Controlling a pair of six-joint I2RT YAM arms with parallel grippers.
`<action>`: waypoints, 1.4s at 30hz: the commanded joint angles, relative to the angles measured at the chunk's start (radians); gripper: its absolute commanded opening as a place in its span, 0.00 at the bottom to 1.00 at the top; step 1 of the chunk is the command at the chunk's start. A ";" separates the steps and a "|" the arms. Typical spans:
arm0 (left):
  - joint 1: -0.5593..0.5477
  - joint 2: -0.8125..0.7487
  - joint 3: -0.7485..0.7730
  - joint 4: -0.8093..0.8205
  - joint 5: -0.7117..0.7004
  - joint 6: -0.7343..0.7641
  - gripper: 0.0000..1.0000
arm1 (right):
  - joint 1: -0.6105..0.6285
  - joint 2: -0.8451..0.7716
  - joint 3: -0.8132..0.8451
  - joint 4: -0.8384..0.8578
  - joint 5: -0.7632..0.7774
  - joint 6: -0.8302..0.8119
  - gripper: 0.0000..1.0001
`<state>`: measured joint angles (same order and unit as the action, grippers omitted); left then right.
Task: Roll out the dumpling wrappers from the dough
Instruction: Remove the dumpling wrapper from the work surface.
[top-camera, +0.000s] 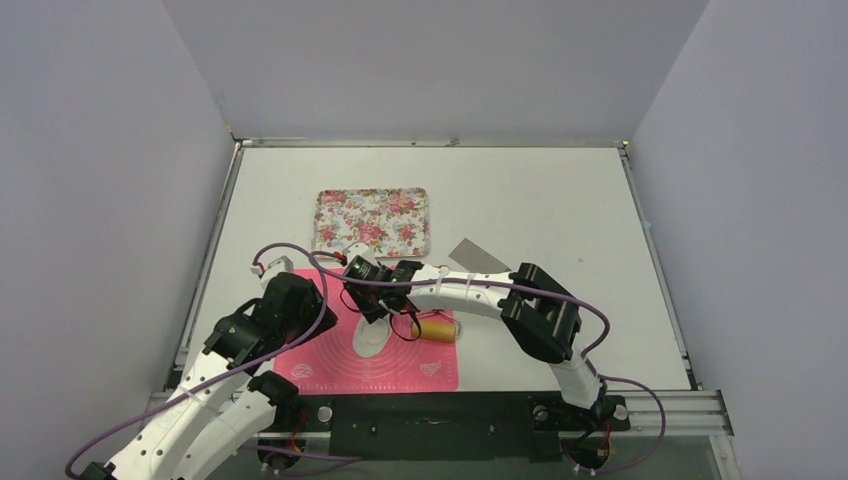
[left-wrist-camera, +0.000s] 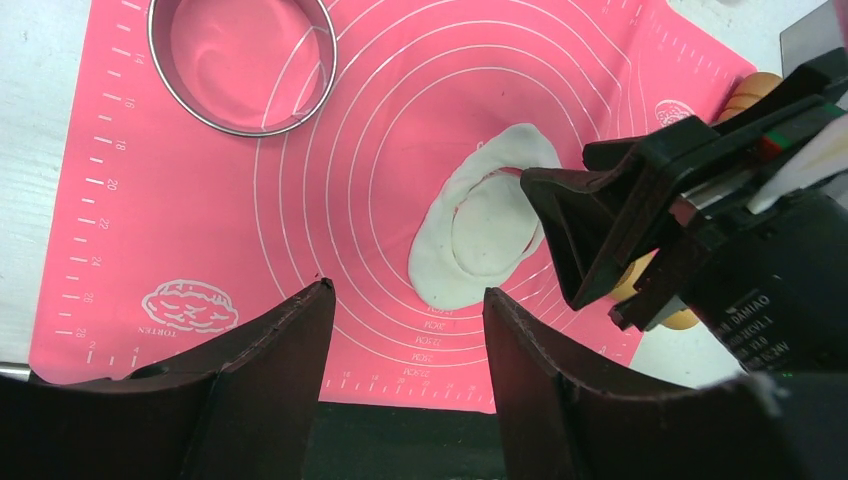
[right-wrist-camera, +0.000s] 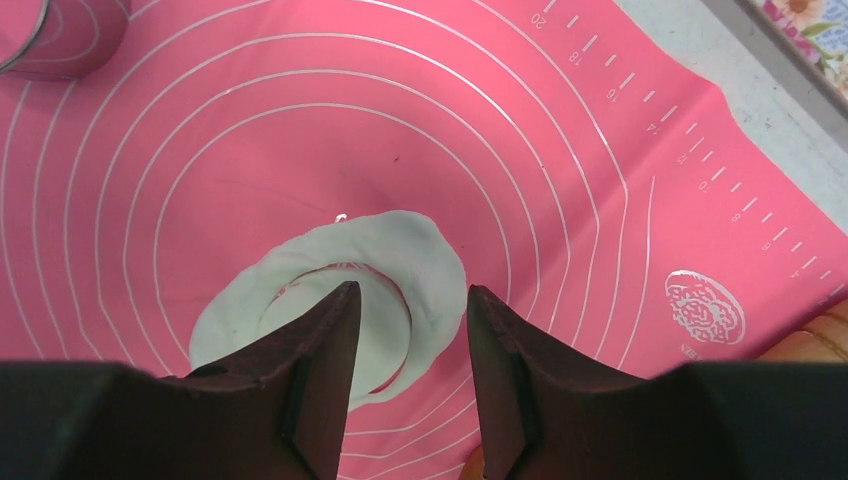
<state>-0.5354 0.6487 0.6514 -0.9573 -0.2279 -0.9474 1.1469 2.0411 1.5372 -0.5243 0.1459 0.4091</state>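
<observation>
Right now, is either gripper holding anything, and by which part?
Nothing is held. The left gripper hangs open above the mat. The right gripper has its jaws apart, tips down over the cut wrapper in the dough, which lies flat.

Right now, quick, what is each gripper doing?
Left gripper: open, holding nothing.
Right gripper: open, jaws partly apart over the cut dumpling wrapper, no grip visible.

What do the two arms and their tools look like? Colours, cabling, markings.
The left arm and right arm have white link shells and black joint housings. A purple cable loops along each. The left tool and right tool each have two dark wedge-shaped fingers. White lettering marks the right tool's black motor body.
</observation>
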 joint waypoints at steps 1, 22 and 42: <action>-0.006 -0.003 0.010 0.013 -0.017 -0.005 0.54 | -0.014 0.019 0.007 0.018 -0.016 0.012 0.39; -0.006 -0.006 0.010 0.007 -0.027 -0.012 0.54 | -0.026 0.089 -0.025 -0.003 -0.136 0.067 0.28; -0.006 -0.020 0.018 -0.008 -0.040 -0.025 0.54 | -0.041 -0.055 -0.021 0.039 -0.305 0.112 0.00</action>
<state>-0.5358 0.6384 0.6510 -0.9661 -0.2409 -0.9619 1.0878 2.0789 1.5181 -0.5217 -0.0139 0.5087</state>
